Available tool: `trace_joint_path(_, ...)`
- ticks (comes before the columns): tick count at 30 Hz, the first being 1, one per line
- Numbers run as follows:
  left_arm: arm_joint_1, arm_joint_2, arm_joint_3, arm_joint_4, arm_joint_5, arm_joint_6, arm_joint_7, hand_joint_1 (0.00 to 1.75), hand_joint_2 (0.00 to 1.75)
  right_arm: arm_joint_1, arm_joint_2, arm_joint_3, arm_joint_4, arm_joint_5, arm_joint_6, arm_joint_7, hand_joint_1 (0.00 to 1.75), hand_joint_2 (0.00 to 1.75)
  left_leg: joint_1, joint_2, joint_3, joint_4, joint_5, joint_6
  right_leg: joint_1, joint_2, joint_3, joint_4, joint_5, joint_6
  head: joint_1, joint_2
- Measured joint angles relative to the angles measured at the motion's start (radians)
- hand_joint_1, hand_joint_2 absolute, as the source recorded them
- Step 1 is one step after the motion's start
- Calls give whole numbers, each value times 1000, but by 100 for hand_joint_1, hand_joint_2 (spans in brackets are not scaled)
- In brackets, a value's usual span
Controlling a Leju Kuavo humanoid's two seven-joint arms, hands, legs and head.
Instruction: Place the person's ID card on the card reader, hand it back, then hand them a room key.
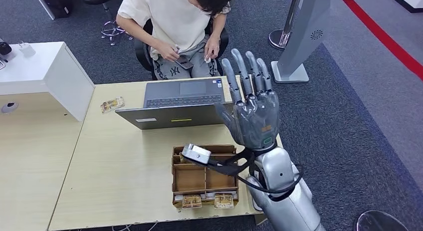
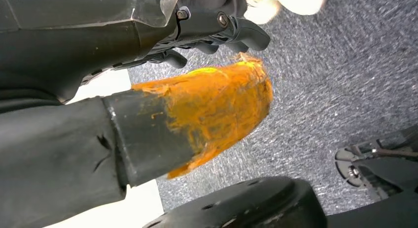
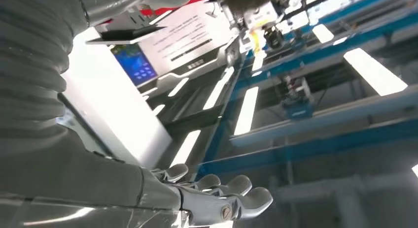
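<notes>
Meanwhile, the right hand hangs raised, fingers spread and empty, just right of the laptop. Left fingers: open and empty. A careless descent could strike the screen.

The right hand is seen in smooth grey plastic with a dull sheen, on a forearm of glossy silver metal; the table is faced in pale, matt wood-look laminate; the tray appears as brown cardboard; the laptop is finished in matt grey; the floor is covered in rough grey carpet; the left hand's thumb is coated in scuffed orange.
</notes>
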Motion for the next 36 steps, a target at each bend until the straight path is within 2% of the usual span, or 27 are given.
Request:
trace_joint_path(3,3,-1,0,1,2,0,0,0,0,41,24,-29,-65,-5,0,-10,0,175,0,0,0,0,0,0,0,0,0,0,0,0,0,0)
trace_joint_path(5,4,-2,0,2,6,2,0,0,0,65,39,-45,-96,-30,0,-52,0,175,0,0,0,0,0,0,0,0,0,0,1,0,0,0)
trace_joint_path(6,4,-3,1,2,11,3,0,0,0,85,57,-59,-111,-65,0,-115,0,175,0,0,0,0,0,0,0,0,0,0,1,0,0,0)
trace_joint_path(9,6,-4,4,2,32,13,0,0,0,189,145,-131,-164,-227,0,-408,0,175,0,0,0,0,0,0,0,0,0,0,0,0,0,0)
trace_joint_path(10,6,-4,7,2,39,18,0,0,0,229,170,-150,-178,-284,0,-477,0,175,0,0,0,0,0,0,0,0,0,0,0,-1,0,0)
trace_joint_path(12,7,-4,15,2,50,27,-1,0,0,307,193,-167,-196,-402,0,-544,0,175,0,0,0,0,-1,-1,0,0,0,0,-1,-1,0,0)
trace_joint_path(14,7,-4,27,2,63,35,-6,0,0,374,196,-162,-198,-530,0,-527,0,175,0,0,0,-1,-1,-1,0,0,0,0,-1,-1,0,0)
trace_joint_path(16,7,-5,39,2,76,42,-15,0,0,423,188,-131,-193,-614,0,-459,0,175,0,0,0,-1,-1,-2,0,0,-1,0,-1,-1,0,0)
trace_joint_path(19,6,-6,54,2,85,49,-24,0,0,464,164,-89,-184,-572,1,-383,2,175,0,0,0,-1,-1,-2,0,0,-1,0,-1,-1,0,0)
trace_joint_path(21,7,-6,61,2,88,50,-25,0,0,481,147,-78,-177,-499,1,-349,30,175,0,0,0,-1,-1,-2,0,0,-1,0,-1,-1,0,0)
trace_joint_path(23,7,-7,63,2,89,50,-25,0,0,497,128,-65,-164,-420,1,-319,111,175,0,0,0,-1,-1,-2,0,0,0,0,-1,-1,0,0)
trace_joint_path(25,6,-6,64,2,89,50,-23,0,0,505,112,-50,-146,-354,1,-298,171,175,0,0,0,-1,-1,-2,0,0,0,0,-1,-1,0,0)
trace_joint_path(33,6,-3,65,2,90,50,-21,0,0,492,71,-6,-79,-242,0,-230,175,175,0,1,0,-1,-1,-2,0,1,0,0,-1,-1,0,0)
trace_joint_path(36,5,-2,65,2,91,50,-21,0,0,482,60,6,-48,-220,0,-207,168,175,0,1,0,-1,-1,-2,0,1,0,0,-1,-1,0,0)
